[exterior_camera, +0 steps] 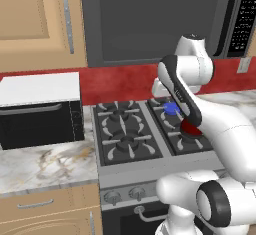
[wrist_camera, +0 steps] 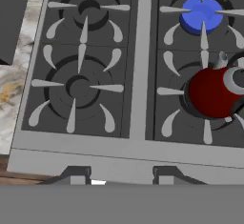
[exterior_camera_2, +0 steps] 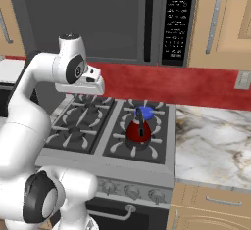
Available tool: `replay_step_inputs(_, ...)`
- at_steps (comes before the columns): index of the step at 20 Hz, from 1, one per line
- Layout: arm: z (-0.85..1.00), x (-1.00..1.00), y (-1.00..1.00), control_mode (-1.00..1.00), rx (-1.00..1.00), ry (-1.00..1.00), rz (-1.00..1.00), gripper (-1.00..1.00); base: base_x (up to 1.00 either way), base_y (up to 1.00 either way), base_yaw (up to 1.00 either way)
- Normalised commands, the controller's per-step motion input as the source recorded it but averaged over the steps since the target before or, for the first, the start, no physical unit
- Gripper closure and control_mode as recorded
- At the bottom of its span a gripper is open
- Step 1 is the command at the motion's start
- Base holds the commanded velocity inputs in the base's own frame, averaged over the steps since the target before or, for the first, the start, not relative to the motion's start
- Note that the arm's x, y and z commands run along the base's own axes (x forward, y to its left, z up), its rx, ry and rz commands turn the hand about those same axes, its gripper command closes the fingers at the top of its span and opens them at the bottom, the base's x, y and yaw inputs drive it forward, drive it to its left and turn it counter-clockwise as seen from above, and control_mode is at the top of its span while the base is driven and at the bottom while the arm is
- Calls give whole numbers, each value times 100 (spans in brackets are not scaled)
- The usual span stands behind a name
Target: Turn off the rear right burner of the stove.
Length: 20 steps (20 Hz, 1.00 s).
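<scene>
Marble-patterned white countertop flanks the dark grey four-burner gas stove on both sides, backed by a red wall strip and tan wooden cabinets. A dark microwave hangs above; its clock digits look like 4:10, though they are small. A black-and-white countertop oven box stands left of the stove. The round rear right burner glows with a blue flame disc, just behind a red kettle that sits on the front right grate. Small round knobs line the silver front panel. The two-finger gripper hangs above the stove's front edge, fingers open and holding nothing.
</scene>
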Motion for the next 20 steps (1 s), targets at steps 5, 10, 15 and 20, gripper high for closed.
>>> replay_step_inputs(5, -7, -21, 0, -100, 0, 0, 0, -100, 0, 0, 0)
replay_step_inputs(10, -27, -55, -15, -100, 0, 0, 0, -100, 0, 0, 0)
replay_step_inputs(15, -24, -61, -30, -100, -2, -1, 15, -100, 0, 0, 0)
replay_step_inputs(20, -22, -56, -55, -100, 0, -1, 25, -100, 0, 0, 0)
